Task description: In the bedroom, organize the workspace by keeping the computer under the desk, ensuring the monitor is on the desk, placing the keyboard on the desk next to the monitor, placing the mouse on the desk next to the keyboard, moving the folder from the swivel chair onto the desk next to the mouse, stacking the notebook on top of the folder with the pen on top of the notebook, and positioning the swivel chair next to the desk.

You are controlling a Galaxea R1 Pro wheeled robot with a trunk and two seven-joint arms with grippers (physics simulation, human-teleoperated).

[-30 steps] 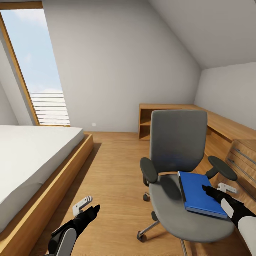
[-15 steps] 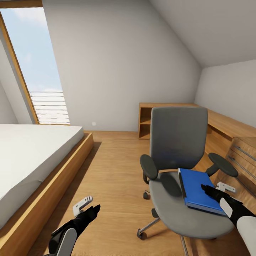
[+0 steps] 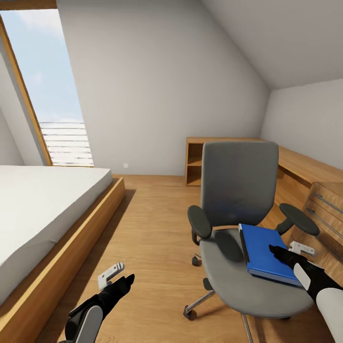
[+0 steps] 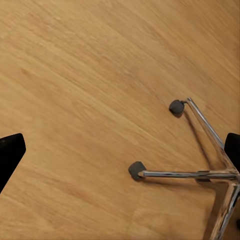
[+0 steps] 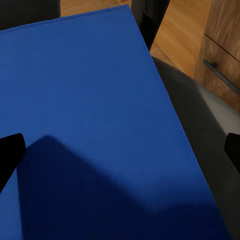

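While on swivel chair [image 3: 240, 200] seat, folder [image 3: 264, 252], right gripper [image 3: 290, 251] spread above

**Wood, cloth and chrome**

The floor [image 3: 152, 228] is warm matt wood plank. The swivel chair [image 3: 238, 190] wears grey cloth, with matt black armrests and a polished chrome base [image 4: 200, 174]. The folder [image 5: 95, 115] looks smooth, matt blue. The bed [image 3: 43, 205] has plain white cloth.
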